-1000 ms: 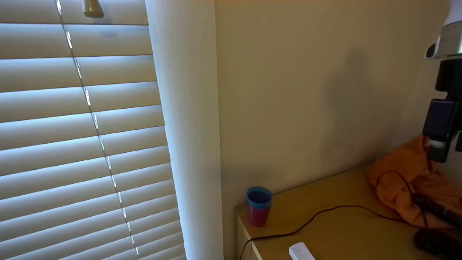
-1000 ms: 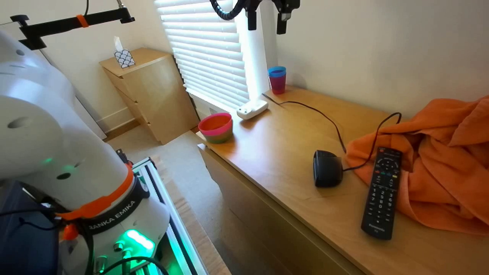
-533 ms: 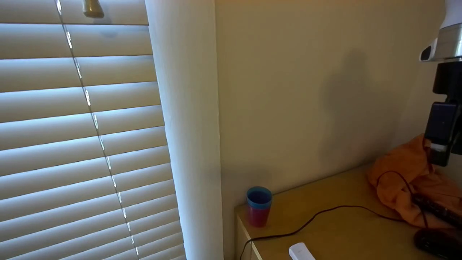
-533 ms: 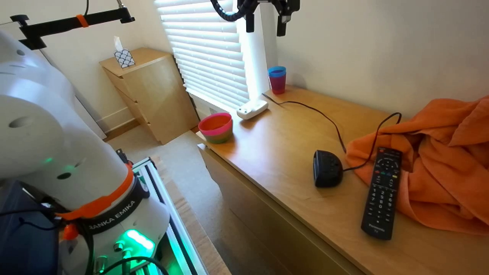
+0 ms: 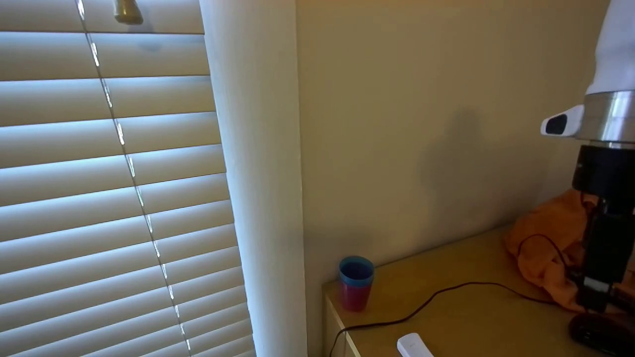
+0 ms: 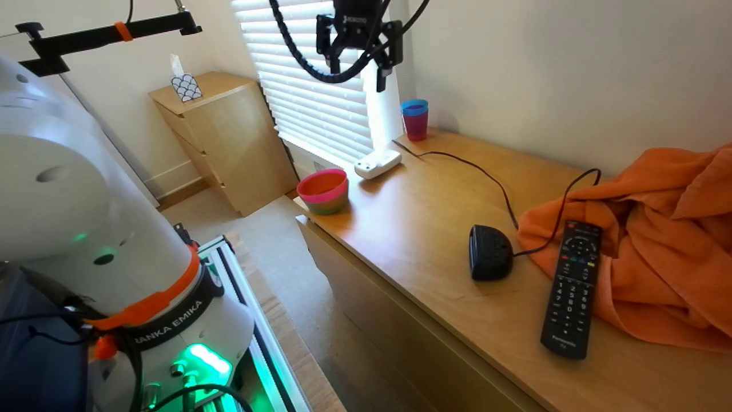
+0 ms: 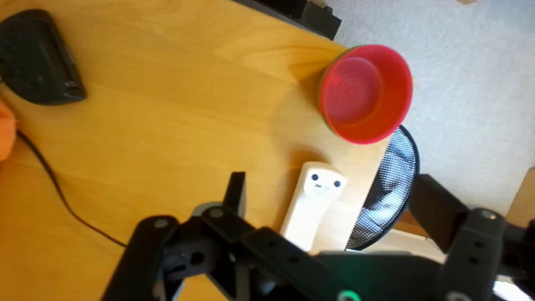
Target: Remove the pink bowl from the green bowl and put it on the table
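Observation:
The pink bowl (image 6: 323, 182) sits nested in the green bowl (image 6: 327, 208) near the corner of the wooden table (image 6: 434, 229). In the wrist view the pink bowl (image 7: 365, 94) is empty, and only a thin sliver of the green bowl shows at its left rim. My gripper (image 6: 357, 74) is open and empty, well above the table near the window in an exterior view. In the wrist view the gripper (image 7: 333, 186) has its fingers wide apart, with the bowls ahead of them. One finger (image 5: 593, 297) shows at the right edge of an exterior view, where the bowls are out of view.
A white device (image 6: 377, 164) lies beside the bowls. Stacked blue and red cups (image 6: 415, 121) stand by the wall. A black clock (image 6: 490, 253), a remote (image 6: 571, 292), a cable and an orange cloth (image 6: 657, 246) lie farther along. A mesh bin (image 7: 386, 188) stands below the table edge.
My gripper has moved down and to the left in both exterior views, towards the window end, and has turned somewhat. The bowls have not moved.

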### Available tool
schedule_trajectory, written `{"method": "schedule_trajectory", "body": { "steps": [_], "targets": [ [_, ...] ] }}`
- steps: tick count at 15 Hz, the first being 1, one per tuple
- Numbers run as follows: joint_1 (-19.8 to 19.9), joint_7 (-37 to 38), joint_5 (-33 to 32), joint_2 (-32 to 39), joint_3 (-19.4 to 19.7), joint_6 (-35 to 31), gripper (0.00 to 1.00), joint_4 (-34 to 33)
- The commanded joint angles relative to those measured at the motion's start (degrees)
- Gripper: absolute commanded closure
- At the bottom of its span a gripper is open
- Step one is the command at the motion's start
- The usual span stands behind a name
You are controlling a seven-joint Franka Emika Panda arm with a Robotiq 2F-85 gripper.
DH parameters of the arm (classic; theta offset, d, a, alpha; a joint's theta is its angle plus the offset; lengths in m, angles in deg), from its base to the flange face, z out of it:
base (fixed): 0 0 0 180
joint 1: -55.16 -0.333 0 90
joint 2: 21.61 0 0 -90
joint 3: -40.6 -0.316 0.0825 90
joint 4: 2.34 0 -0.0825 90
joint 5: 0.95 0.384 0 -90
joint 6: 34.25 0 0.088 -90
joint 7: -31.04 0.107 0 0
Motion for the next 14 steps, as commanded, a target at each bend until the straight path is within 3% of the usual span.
{"method": "schedule_trajectory", "body": {
  "steps": [1, 8, 9, 14],
  "targets": [
    [-3.54, 3.08, 6.34, -6.60, -2.28, -5.41, 0.00, 11.10],
    [-8.19, 16.30, 16.30, -6.79, -7.46, -15.54, 0.00, 22.84],
    [-7.78, 18.13, 15.72, -2.83, -7.71, -15.75, 0.00, 19.00],
    [-7.89, 17.04, 14.18, -3.45, -7.11, -14.95, 0.00, 19.22]
  ]
}}
